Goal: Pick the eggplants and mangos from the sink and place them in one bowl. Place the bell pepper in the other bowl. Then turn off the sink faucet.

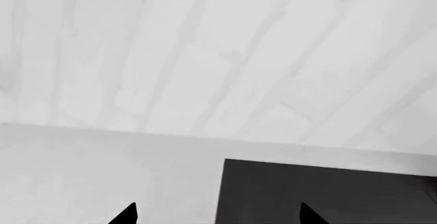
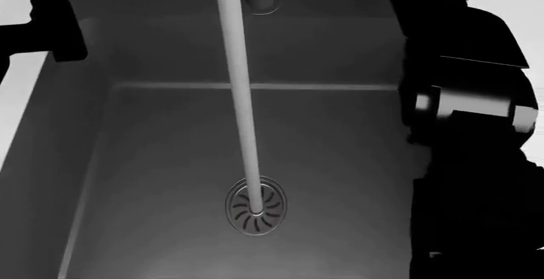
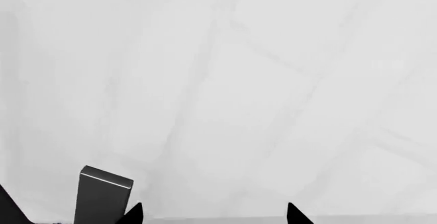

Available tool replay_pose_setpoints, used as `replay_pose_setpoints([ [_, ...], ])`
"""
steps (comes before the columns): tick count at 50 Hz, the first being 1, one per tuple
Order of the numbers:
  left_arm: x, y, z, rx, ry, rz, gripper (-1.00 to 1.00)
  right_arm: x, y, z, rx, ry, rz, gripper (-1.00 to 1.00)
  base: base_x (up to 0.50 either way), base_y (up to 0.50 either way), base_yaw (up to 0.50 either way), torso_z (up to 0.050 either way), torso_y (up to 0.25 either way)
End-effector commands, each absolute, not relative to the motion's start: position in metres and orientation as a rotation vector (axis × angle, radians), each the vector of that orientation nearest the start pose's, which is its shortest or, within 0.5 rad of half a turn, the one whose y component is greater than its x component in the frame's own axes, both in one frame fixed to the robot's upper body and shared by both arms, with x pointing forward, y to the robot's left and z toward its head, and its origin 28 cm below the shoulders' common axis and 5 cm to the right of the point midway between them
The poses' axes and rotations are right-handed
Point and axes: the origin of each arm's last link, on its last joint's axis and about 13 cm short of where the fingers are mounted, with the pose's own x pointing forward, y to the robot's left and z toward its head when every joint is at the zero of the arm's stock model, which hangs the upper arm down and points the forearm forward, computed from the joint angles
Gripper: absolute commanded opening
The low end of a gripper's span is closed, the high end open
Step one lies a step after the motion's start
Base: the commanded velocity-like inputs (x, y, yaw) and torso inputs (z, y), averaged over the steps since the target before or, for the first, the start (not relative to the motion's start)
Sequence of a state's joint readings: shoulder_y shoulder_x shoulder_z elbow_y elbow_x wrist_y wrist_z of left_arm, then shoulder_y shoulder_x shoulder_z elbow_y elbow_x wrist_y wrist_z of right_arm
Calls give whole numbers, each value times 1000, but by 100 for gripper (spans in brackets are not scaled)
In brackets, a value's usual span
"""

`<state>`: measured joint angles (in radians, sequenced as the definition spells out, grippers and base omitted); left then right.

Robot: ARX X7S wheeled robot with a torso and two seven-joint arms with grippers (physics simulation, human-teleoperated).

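Both arms render near-solid black, matte, with blocky angular housings. Right arm [image 2: 463, 126], head view: stacked dark segments, one rounded shell on top, and a cylindrical joint section with a bright silver-grey metallic band. Left arm [image 2: 42, 34], head view: black, boxy silhouette with a small pointed projection along one edge. Both wrist views: only two black, sharply pointed triangular tips of the jaws visible. No cables, screws or markings discernible.
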<state>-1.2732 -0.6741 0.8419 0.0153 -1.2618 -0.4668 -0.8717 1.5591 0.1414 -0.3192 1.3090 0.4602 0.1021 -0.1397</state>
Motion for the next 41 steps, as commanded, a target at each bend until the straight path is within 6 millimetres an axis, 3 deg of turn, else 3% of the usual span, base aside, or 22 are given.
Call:
replay_pose_setpoints([
  [1,325,230,280,-52,-66,122,100,440,-127,298,132,-171,179,100,0,0,0,0,0],
  [25,330,234,274,-53,-58,140,100,441,-114,294,138,-155,250,100,0,0,0,0,0],
  [31,330,234,274,-61,-59,138,100,441,-119,291,125,-143,213,100,0,0,0,0,0],
  [41,326,230,286,-60,-80,128,100,438,-141,316,103,-175,88,100,0,0,0,0,0],
])
